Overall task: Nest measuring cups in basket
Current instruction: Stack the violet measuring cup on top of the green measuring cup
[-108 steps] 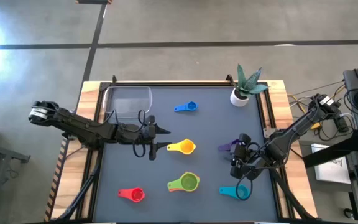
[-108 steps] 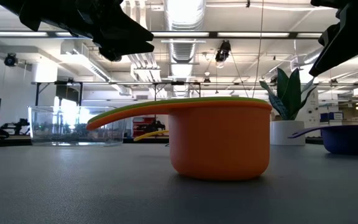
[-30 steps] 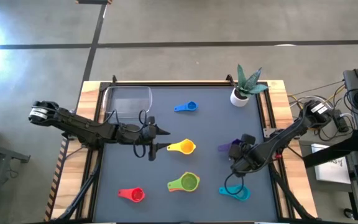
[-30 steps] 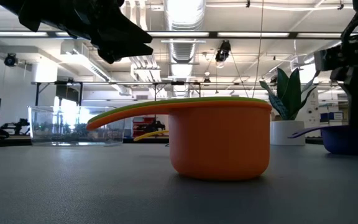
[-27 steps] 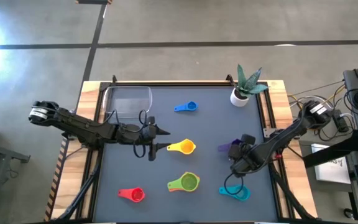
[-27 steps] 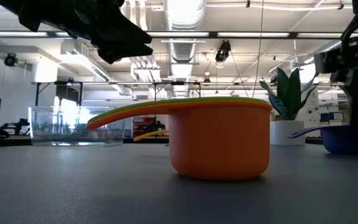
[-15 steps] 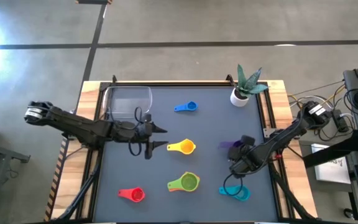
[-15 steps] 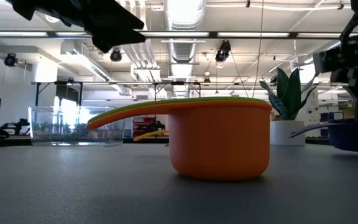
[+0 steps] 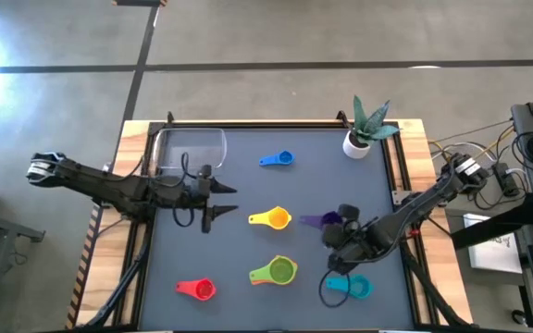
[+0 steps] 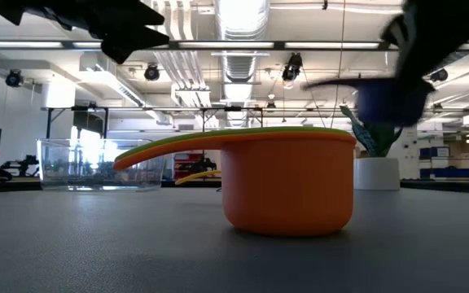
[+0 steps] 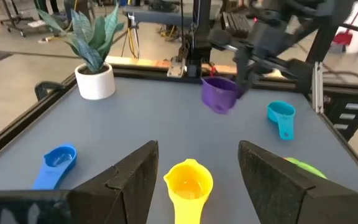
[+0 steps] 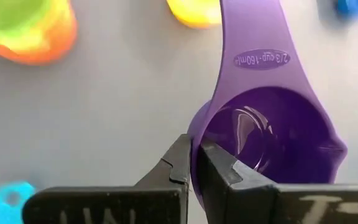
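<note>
My right gripper (image 12: 194, 144) is shut on the purple measuring cup (image 11: 219, 94) and holds it in the air right of the table's middle (image 9: 320, 220). My left gripper (image 9: 204, 202) hovers open, with nothing between its fingers, just near of the clear basket (image 9: 191, 148), which stands at the far left. The blue cup (image 9: 278, 159), the yellow cup (image 9: 271, 219), the red cup (image 9: 197, 289) and the teal cup (image 9: 350, 287) rest on their bases on the grey table. The green cup sits nested in the orange cup (image 9: 278, 271). My right gripper pinches the purple cup's bowl wall (image 12: 197, 127), one finger (image 12: 179, 165) outside the bowl and the other (image 12: 219, 168) inside it. The fingers slant down from the table's right. The handle (image 12: 253, 59) points away from them. The cup hangs lifted clear of the table.
A white pot with a green plant (image 9: 364, 129) stands at the far right corner. A raised rail (image 9: 248, 125) rims the table top. Bare grey table lies between the basket and the blue cup.
My right gripper has taken hold of the purple cup, lifted it clear of the table and carried it up and toward the table's left. My left gripper has drawn back toward the left edge and risen a little, staying open.
</note>
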Robot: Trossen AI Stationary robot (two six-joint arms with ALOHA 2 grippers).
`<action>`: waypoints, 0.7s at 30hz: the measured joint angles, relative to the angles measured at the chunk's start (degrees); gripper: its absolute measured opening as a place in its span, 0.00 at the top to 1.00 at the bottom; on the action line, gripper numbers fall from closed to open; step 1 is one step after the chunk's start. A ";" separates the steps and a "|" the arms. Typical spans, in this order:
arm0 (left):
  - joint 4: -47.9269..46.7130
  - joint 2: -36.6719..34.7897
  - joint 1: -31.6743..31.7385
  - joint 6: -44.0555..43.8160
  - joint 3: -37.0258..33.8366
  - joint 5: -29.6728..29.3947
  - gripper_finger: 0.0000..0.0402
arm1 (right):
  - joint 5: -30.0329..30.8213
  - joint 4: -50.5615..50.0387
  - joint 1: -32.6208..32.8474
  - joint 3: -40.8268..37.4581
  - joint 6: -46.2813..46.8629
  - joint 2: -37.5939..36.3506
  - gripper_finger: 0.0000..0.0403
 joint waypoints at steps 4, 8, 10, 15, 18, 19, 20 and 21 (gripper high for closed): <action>0.65 -2.28 0.00 -0.21 -1.28 0.00 0.49 | 1.55 0.40 0.00 9.16 -6.97 5.74 0.98; 1.51 -3.32 0.00 -1.12 -2.49 0.34 0.49 | 1.73 1.35 0.00 18.26 -14.08 12.82 0.98; 1.73 -3.62 0.00 -1.36 -3.27 0.75 0.49 | 1.36 1.31 0.00 22.96 -17.00 16.57 0.98; 2.02 -4.24 -0.04 -1.85 -4.05 0.89 0.49 | -1.86 1.25 0.00 32.87 -24.52 23.99 0.98; 1.91 -4.46 -0.04 -2.22 -4.00 0.94 0.49 | -2.97 1.17 0.00 36.27 -27.14 26.08 0.98; 1.97 -4.49 -0.04 -2.21 -3.92 0.94 0.49 | -3.14 1.18 0.00 37.02 -27.58 26.44 0.98; 1.99 -4.58 -0.04 -2.21 -3.92 1.00 0.49 | -3.22 1.18 0.00 37.51 -27.70 26.70 0.98; 1.88 -4.62 -0.02 -2.21 -3.92 1.00 0.49 | -3.21 1.20 0.00 37.88 -27.74 26.89 0.98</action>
